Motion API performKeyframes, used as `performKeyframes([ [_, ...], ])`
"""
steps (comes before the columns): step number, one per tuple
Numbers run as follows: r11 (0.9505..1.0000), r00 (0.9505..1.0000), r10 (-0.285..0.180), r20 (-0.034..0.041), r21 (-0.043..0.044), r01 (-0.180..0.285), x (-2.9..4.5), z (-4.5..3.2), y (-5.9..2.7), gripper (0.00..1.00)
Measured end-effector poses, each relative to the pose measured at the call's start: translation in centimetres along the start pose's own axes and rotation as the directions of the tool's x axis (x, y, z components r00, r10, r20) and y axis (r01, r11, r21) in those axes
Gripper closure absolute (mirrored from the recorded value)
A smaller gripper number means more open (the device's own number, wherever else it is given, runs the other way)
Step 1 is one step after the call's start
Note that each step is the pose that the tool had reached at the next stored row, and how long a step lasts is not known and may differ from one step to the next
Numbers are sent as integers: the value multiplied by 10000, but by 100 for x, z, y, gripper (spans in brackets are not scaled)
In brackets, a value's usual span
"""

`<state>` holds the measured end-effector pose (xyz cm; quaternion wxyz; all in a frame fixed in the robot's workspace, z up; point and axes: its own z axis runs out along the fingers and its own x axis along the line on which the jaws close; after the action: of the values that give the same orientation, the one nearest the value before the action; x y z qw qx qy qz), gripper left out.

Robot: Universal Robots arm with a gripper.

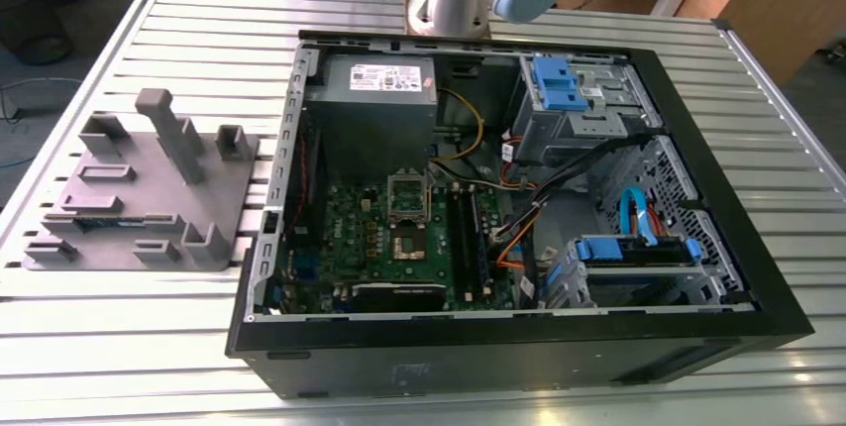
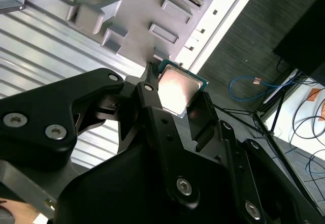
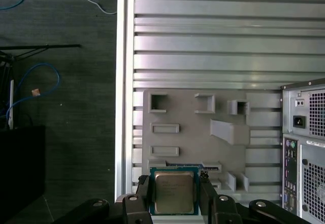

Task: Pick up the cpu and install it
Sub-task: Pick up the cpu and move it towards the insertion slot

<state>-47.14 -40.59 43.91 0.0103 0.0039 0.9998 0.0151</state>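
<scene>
Pick done, carry step in hand. My fingers point(image 3: 143, 197) clenched on cpu point(image 3: 175, 192), gripping opposite edges. Cpu held aloft above grey tray point(image 3: 188, 140), not touching it. Install pending: I judge it wants chip level and squared to socket point(image 1: 407, 238) in case point(image 1: 502, 352) beside tray.

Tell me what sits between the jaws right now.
The cpu sits between the jaws, clamped at two opposite edges, as both wrist views show. The grey tray lies beyond it.

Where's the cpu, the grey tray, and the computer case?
cpu point(image 3: 174, 192): first wrist view, middle of its silver top.
grey tray point(image 3: 190, 140): first wrist view, bare flat base.
computer case point(image 1: 529, 352): exterior view, black outer wall.
</scene>
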Motion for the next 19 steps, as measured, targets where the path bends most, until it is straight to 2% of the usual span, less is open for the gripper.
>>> performKeyframes([
  [19,10000,10000,0,0,0,0,0,-32,1,53],
])
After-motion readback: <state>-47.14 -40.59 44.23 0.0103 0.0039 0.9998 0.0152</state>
